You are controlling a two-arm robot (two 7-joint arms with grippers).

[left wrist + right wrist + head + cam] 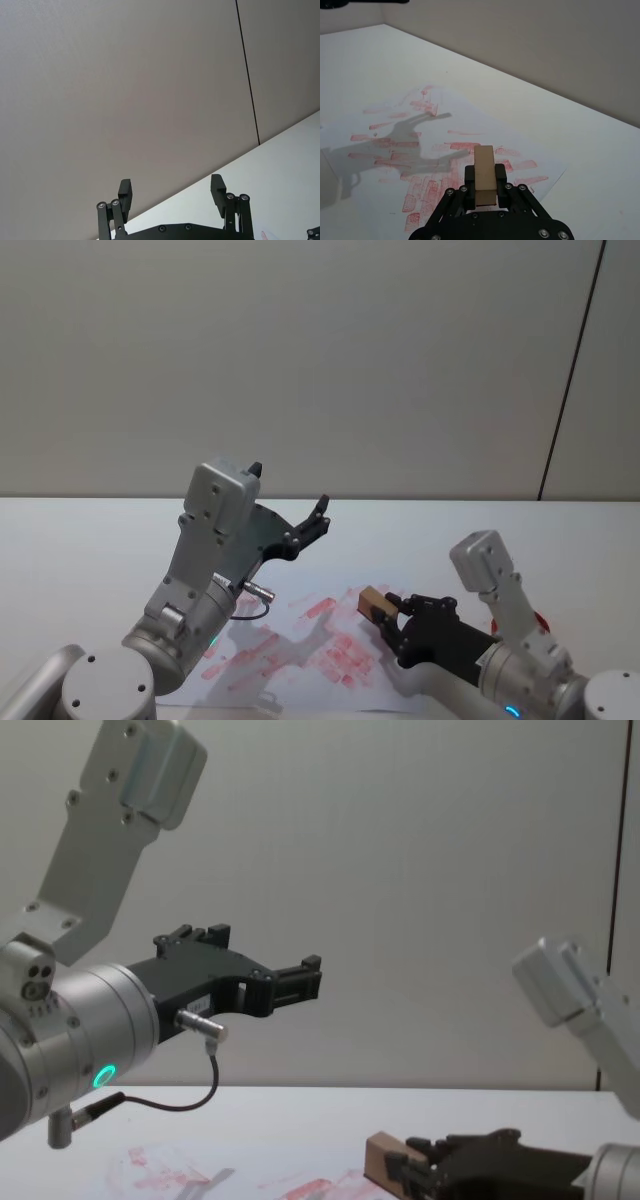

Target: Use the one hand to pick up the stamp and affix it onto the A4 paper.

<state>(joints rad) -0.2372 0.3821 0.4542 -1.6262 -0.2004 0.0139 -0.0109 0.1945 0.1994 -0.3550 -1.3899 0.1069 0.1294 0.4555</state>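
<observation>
The right hand (386,616), low and right of centre in the head view, pinches the stamp (373,601), a plain tan wooden block, over the red-smeared A4 paper (305,640). The left hand (321,516) hangs mid-frame, fingers spread.

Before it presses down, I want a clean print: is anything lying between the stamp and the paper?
Nothing visible does. The right hand holds the stamp over the paper, and the left hand is raised, off to the side.

Your head view looks down on the worktop (80,540) and A4 paper (310,650); the chest view faces low across them. The right wrist view hangs close over that paper; the left faces the wall (125,90).
</observation>
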